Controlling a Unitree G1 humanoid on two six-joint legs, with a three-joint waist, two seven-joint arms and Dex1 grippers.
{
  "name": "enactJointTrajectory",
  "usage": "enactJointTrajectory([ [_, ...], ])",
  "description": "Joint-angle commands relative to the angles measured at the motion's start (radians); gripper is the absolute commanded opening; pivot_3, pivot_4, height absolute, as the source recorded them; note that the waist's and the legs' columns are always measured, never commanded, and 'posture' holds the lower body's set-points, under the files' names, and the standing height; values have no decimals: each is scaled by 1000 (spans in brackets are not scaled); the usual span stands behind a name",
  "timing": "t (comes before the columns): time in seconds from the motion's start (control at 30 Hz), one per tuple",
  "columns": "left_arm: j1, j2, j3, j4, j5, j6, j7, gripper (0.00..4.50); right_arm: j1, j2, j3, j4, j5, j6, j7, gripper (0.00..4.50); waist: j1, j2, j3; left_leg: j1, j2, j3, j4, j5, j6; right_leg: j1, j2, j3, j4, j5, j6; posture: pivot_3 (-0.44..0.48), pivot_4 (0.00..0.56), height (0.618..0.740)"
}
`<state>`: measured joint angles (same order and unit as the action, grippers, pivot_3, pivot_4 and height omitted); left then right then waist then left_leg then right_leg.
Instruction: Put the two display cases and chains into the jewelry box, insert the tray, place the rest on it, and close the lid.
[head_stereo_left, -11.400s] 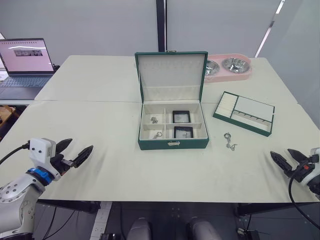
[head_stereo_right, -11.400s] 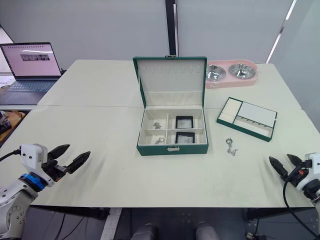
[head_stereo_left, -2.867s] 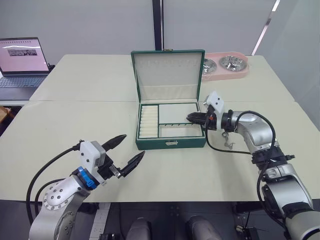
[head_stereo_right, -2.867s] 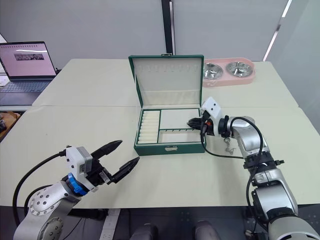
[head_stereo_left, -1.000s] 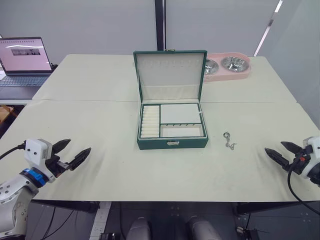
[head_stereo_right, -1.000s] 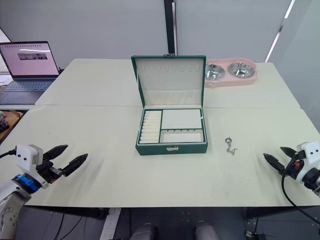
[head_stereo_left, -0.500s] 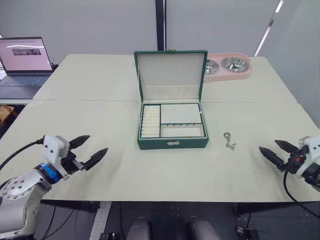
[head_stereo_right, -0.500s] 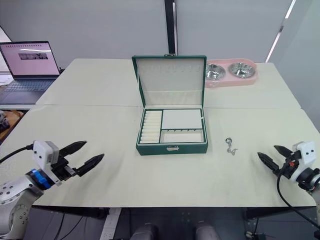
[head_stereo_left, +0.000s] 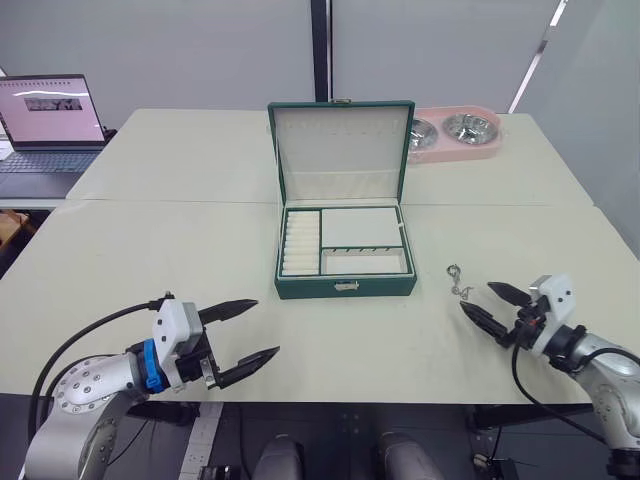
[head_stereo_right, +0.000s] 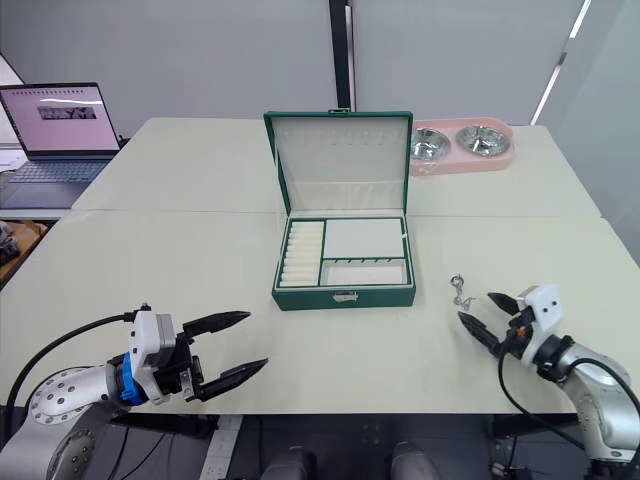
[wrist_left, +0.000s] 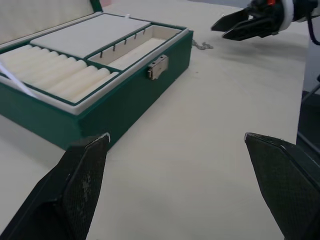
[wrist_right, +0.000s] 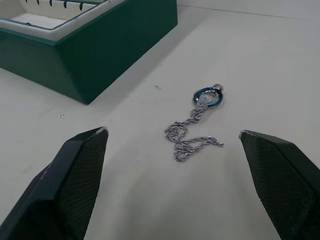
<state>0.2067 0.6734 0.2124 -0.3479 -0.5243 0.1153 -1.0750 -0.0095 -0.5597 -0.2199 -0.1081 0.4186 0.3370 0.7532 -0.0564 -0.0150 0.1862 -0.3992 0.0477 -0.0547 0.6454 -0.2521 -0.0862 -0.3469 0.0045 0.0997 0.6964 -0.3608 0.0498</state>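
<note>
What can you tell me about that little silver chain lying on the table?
The chain is thin, silvery metal, with a round ring clasp at one end that shows a bluish tint. It lies loose and kinked on the pale table, right of the green jewelry box and apart from it. Nothing touches it; the right hand is open, close by, pointed at it.

Silver arms, white wrist blocks, black pincer fingers (blue left collar), black cables.
</note>
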Motion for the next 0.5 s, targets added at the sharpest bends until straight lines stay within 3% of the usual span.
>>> enactJointTrajectory([
  [0.03,9,-19,-22,-30,5,-46,-7,4500,-44,34,50,-27,-52,4,-78,4456,0,0,0,0,0,0,0,0,0,0,0,0,0,0,0,0,150,740],
  [0.2,11,-36,-46,-38,20,-64,6,4500,-88,62,108,5,-136,32,-174,4456,1,0,0,0,0,0,0,0,0,0,0,0,0,0,0,0,150,740],
  [0.5,22,-42,-48,-49,25,-72,36,4500,-105,79,144,21,-179,62,-215,4456,1,-1,-1,0,0,-1,0,0,0,0,0,-1,0,0,0,0,150,740],
])
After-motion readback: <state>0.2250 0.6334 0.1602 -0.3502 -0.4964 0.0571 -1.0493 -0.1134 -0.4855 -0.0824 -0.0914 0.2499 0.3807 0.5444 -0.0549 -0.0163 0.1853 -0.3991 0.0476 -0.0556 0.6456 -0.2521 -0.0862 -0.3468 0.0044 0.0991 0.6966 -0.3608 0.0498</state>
